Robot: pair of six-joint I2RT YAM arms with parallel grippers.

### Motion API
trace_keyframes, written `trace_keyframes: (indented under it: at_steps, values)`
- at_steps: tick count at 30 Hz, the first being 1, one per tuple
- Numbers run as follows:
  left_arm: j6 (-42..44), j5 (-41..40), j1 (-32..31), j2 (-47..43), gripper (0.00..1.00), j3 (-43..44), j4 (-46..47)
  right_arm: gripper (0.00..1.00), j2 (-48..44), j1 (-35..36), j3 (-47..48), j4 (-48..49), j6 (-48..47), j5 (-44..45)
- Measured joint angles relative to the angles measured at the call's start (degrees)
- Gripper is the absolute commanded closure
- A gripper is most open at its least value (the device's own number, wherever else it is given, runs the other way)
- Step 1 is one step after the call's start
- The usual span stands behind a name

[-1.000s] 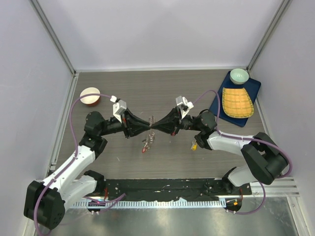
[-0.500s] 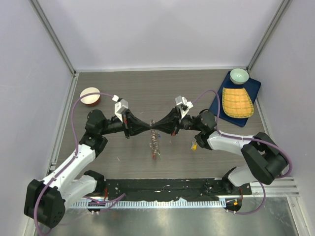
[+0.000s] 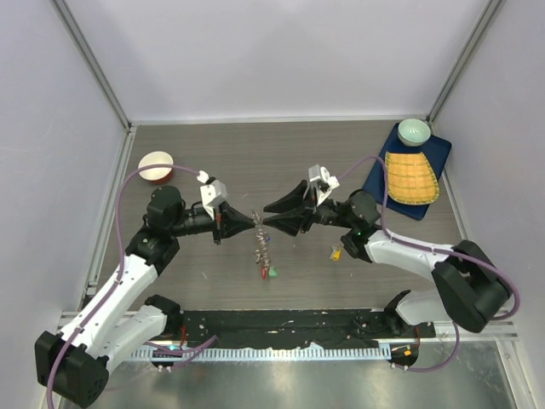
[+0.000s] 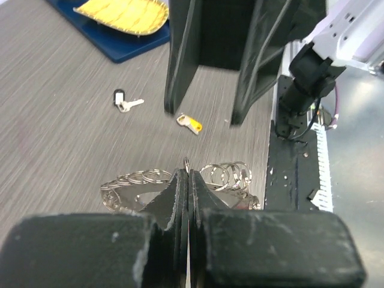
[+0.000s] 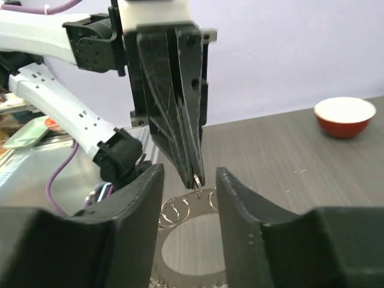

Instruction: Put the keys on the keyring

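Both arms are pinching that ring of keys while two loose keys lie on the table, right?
Not quite. Only the left gripper pinches the keyring; the right gripper stands open, off it, as the right wrist view shows. Two loose keys do lie on the table.

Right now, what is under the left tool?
The keyring hangs under the left tool, which is shut on one of its small rings. Below it lies the grey table. In the left wrist view the tool's fingers cover the keyring's middle.
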Motion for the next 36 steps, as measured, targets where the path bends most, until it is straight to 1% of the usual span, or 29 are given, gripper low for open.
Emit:
trace_keyframes:
  at_steps: [2, 6, 11, 14, 17, 18, 19, 21, 24, 29, 33, 36]
  values:
    - [4.13, -1.09, 0.00, -0.48, 1.00, 0.87, -4.96, 0.45, -3.10, 0.00, 0.02, -3.28, -1.53, 1.46]
    - [10.38, -2.45, -0.04, -0.46, 1.00, 1.57, -12.24, 0.44, -9.46, -0.04, 0.98, -15.32, -6.58, 4.63]
    - [17.62, -4.57, -1.14, -1.14, 1.00, 1.57, -18.71, 0.44, -14.69, -0.04, 4.96, -35.74, -13.66, 11.41]
    - [21.99, -6.34, -2.82, -2.60, 1.00, 1.55, -21.88, 0.43, -16.46, -0.04, 6.71, -46.34, -15.32, 17.62]
    - [26.05, -7.89, -5.57, -4.57, 1.00, 0.74, -23.26, 0.31, -17.18, -0.04, 7.06, -54.36, -14.91, 23.98]
    - [27.41, -8.46, -6.82, -5.18, 1.00, 0.13, -23.52, 0.22, -17.18, -0.04, 7.06, -56.72, -14.51, 25.75]
    - [28.37, -8.96, -7.98, -5.60, 1.00, -0.50, -23.91, 0.19, -17.18, -0.04, 7.06, -58.97, -14.34, 27.17]
    - [30.25, -10.14, -10.05, -5.77, 1.00, -1.53, -24.59, 0.11, -17.03, -0.11, 6.99, -62.73, -13.49, 29.57]
    - [32.28, -12.24, -12.98, -5.64, 1.00, -3.06, -25.00, 0.07, -16.55, -0.11, 6.91, -66.47, -12.72, 32.37]
    - [34.14, -15.15, -16.59, -4.50, 1.00, -3.67, -24.90, 0.07, -14.10, -0.46, 6.93, -71.25, -11.63, 39.63]
    - [35.08, -16.33, -18.01, -3.26, 1.00, -3.72, -23.63, 0.09, -11.02, -2.19, 7.41, -75.67, -11.52, 45.90]
    - [35.36, -16.63, -18.93, -1.25, 1.00, -3.69, -22.23, 0.11, -8.72, -3.93, 8.33, -77.64, -11.65, 48.74]
